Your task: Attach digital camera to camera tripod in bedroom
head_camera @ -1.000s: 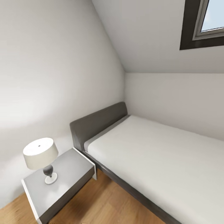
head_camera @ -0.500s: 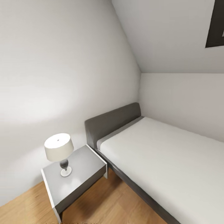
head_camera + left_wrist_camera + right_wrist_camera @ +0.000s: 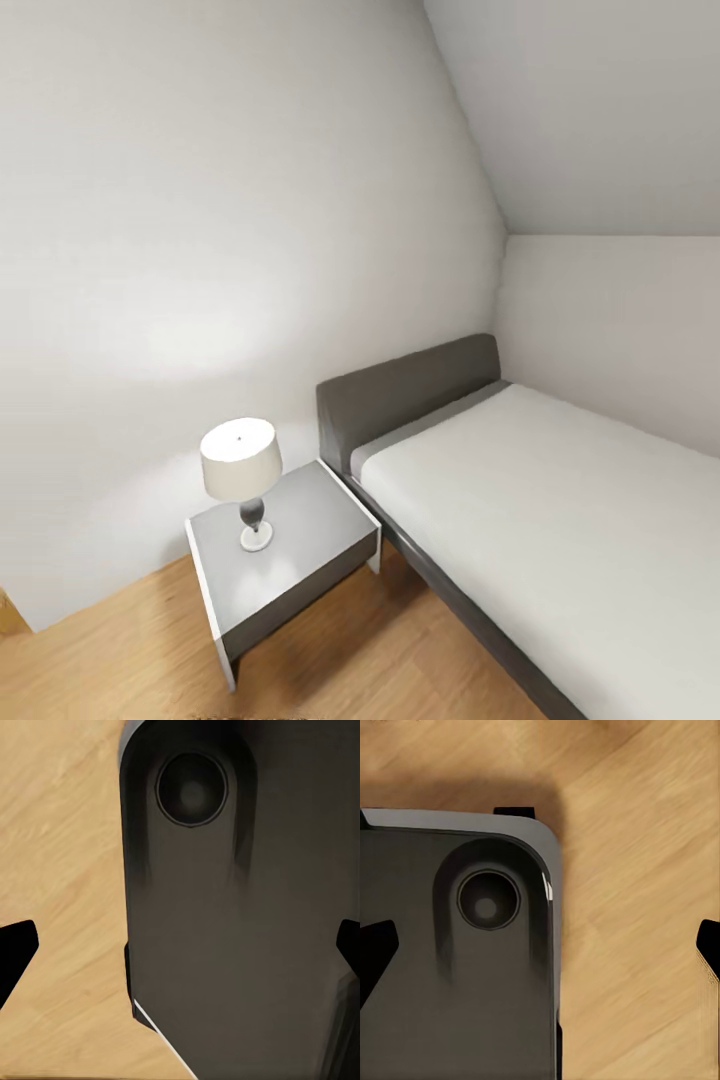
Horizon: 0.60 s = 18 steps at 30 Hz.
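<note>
One bed [image 3: 540,500], one lamp [image 3: 241,470] — both grippers' fingers spread above wood floor [image 3: 645,870].

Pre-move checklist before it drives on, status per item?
1. Digital camera in sight: not ok.
2. Camera tripod in sight: not ok.
3. Head view shows bed, nightstand and table lamp.
4. Left gripper open, nothing held: ok.
5. Right gripper open, nothing held: ok.
6. Both wrist views look down on the robot's dark base and wood floor: ok.
</note>
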### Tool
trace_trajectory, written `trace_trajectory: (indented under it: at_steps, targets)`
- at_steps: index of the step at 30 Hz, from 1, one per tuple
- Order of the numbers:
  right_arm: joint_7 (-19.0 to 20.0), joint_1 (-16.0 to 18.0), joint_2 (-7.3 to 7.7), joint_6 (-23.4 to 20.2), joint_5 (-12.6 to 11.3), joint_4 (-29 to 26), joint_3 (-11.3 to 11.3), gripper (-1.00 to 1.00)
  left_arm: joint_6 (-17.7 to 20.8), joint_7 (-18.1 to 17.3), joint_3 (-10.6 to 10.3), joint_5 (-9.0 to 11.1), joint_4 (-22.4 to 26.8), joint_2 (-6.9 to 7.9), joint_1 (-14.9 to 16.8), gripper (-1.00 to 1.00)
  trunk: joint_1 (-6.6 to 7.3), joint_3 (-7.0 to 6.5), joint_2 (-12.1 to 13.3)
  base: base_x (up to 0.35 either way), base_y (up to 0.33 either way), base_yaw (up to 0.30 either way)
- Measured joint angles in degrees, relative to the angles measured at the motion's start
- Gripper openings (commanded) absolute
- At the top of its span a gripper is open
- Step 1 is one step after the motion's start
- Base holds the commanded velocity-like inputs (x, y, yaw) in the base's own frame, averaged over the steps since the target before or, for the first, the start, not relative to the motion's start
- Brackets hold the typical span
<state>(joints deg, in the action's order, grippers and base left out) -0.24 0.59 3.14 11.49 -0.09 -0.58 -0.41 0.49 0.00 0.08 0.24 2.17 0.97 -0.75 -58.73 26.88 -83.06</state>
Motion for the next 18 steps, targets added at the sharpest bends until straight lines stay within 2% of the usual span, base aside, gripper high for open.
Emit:
trace_trajectory:
  at_steps: [18]
  targets:
    - [0.0,-0.01,-0.01,0.0,0.0,0.0,0.0,1.0,0.0,0.0,0.0,0.0,-0.01,0.0,0.0,1.0,0.0,0.0,0.0,0.0,0.0,0.294]
